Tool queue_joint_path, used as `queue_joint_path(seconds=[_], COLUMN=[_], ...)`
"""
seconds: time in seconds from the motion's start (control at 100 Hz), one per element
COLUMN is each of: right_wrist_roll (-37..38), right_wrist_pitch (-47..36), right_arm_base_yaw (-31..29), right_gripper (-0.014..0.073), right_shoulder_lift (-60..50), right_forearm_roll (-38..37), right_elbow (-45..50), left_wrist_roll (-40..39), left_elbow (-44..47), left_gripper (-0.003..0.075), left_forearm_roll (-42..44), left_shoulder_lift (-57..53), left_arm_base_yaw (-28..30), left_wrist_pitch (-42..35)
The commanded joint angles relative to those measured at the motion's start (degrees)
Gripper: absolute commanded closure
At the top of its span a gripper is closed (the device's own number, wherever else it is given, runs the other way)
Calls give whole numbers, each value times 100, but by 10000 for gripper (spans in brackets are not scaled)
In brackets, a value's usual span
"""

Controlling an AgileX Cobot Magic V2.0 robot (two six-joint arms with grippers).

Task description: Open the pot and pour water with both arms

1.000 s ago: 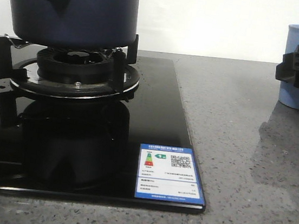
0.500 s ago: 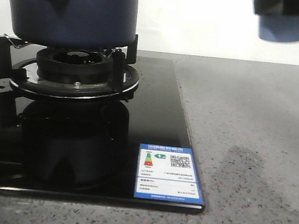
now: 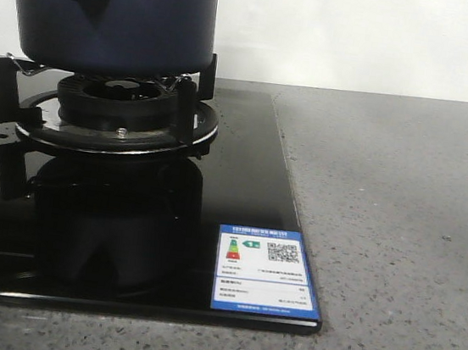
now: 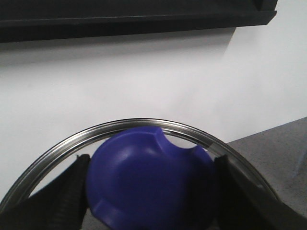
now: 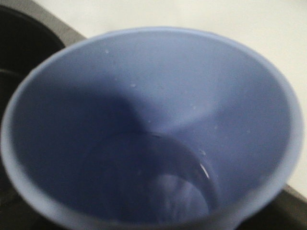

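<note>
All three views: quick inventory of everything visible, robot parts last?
Large round dark navy-blue pot: 1, navy, on the burner grate at the far left of the hob.
Black burner grate with ring burner: 1, black, under the pot.
Glossy black glass hob: 1, black, left part of the countertop.
Blue and white energy label sticker: 1, near right corner of the hob.
Grey speckled stone countertop: 1, grey, under and right of the hob.
Steel-rimmed lid with blue knob: 1, knob between the left hand's fingers.
Light blue cup: 1, fills the right wrist view; some clear water inside.
Left hand fingers: black, either side of the knob.
Right hand: not visible.
</note>
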Motion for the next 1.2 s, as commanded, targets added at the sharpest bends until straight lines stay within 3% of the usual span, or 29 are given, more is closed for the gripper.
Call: queue_joint_path(seconds=[0.0, 0.31, 0.81, 1.19], right_wrist_roll=[-51, -48, -99, -595], right_wrist_pitch=[-15, 1319, 1282, 941], right_arm_base_yaw=[167, 827, 1220, 1220], right_gripper=[201, 201, 202, 202], right_shoulder_lift=[30, 845, 1168, 1181], right_forearm_roll=[-459, -1951, -4125, -4920], right_elbow=[-600, -1713, -1766, -1766], left_wrist_roll=[-7, -7, -7, -7], left_elbow=[-211, -211, -211, -211], left_gripper=[360, 360, 360, 360], left_forearm_roll=[-398, -398, -398, -407], left_shoulder_lift=[-174, -174, -174, -174], left_arm_base_yaw=[23, 23, 23, 23], left_wrist_pitch=[-188, -191, -201, -201])
